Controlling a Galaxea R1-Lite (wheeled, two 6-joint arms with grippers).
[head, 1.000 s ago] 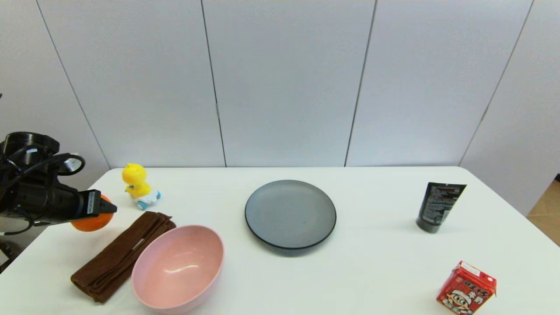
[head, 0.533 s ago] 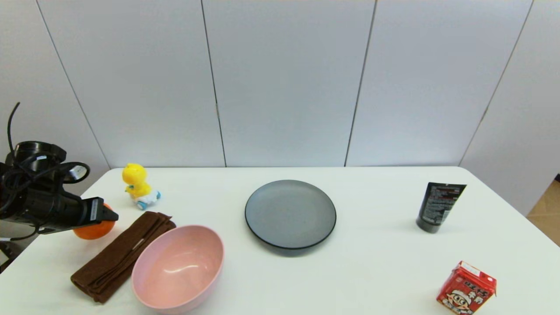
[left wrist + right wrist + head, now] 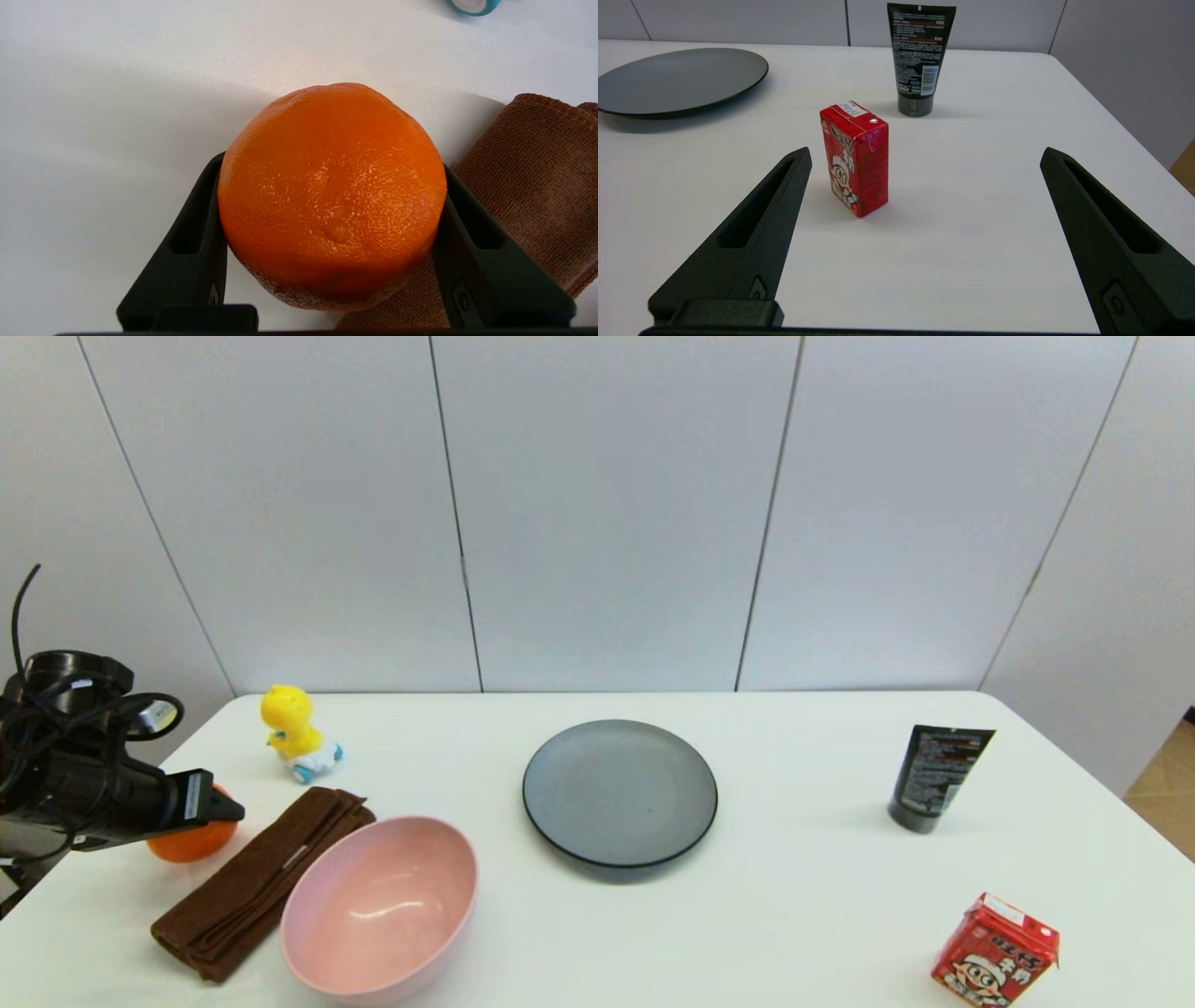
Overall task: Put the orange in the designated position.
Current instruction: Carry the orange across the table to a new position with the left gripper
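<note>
Orange (image 3: 191,841) sits clamped between our left gripper's (image 3: 217,807) fingers at the table's left edge, just beside the brown cloth (image 3: 252,882), low over bare tabletop, apparently for setting down there. Our right gripper (image 3: 924,205) idles wide open near the red carton (image 3: 855,157).

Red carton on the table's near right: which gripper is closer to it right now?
Right. The right gripper is open, with the red carton just ahead of its fingers. The left gripper is at the table's far left, shut on the orange.
</note>
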